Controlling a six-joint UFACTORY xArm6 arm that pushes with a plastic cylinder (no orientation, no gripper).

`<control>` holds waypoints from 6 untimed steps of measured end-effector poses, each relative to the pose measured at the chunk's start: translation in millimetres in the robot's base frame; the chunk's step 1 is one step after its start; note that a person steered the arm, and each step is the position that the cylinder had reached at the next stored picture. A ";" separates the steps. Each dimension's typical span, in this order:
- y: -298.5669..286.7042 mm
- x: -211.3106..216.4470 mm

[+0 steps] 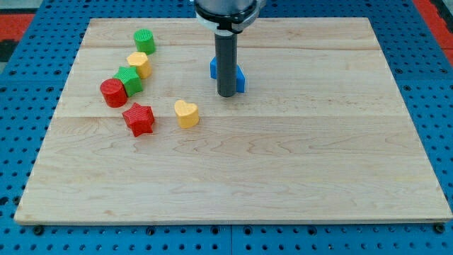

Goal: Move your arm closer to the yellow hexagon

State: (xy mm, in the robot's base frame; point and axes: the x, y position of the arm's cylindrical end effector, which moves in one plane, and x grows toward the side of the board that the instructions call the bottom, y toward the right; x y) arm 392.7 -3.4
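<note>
one wooden board (283, 163), blue pegboard (21, 78)

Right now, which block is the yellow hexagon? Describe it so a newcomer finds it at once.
Look at the cluster of blocks in the upper left of the wooden board. The yellow hexagon sits between the two green blocks. The other yellow block is heart-shaped and lies apart, nearer my tip.

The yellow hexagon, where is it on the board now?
The yellow hexagon lies in the view's upper left, between two green blocks, well left of my tip.
</note>
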 end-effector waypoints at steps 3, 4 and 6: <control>-94.2 121.4; -175.8 158.9; -301.7 40.0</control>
